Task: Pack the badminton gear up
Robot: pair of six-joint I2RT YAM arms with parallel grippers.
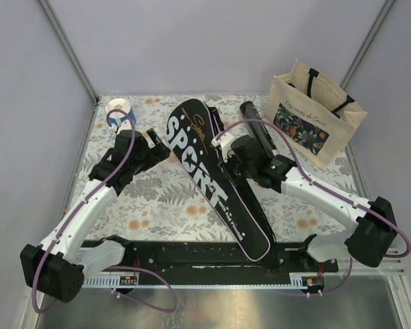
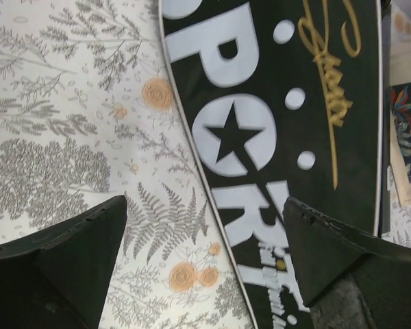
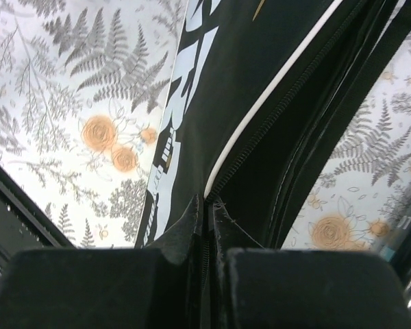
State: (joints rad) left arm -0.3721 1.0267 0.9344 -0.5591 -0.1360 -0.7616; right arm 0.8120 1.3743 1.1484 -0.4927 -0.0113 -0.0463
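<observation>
The black racket-shaped case (image 1: 209, 171) lettered SPORT is held up diagonally over the floral table, head at the back. My left gripper (image 1: 154, 144) stands open just left of the case's head; in the left wrist view its jaws (image 2: 205, 205) straddle the case's (image 2: 281, 103) white-piped left edge above the cloth. My right gripper (image 1: 222, 147) is at the case's right side, shut (image 3: 207, 205) on the zipper edge (image 3: 274, 110) of the case (image 3: 219, 89). A long black tube (image 1: 257, 130) lies behind the right gripper, partly hidden by the arm.
A beige tote bag (image 1: 315, 120) with a floral panel stands at the back right. A blue-and-white tape roll (image 1: 118, 113) sits at the back left corner. The black base rail (image 1: 192, 253) of the arms runs along the near edge.
</observation>
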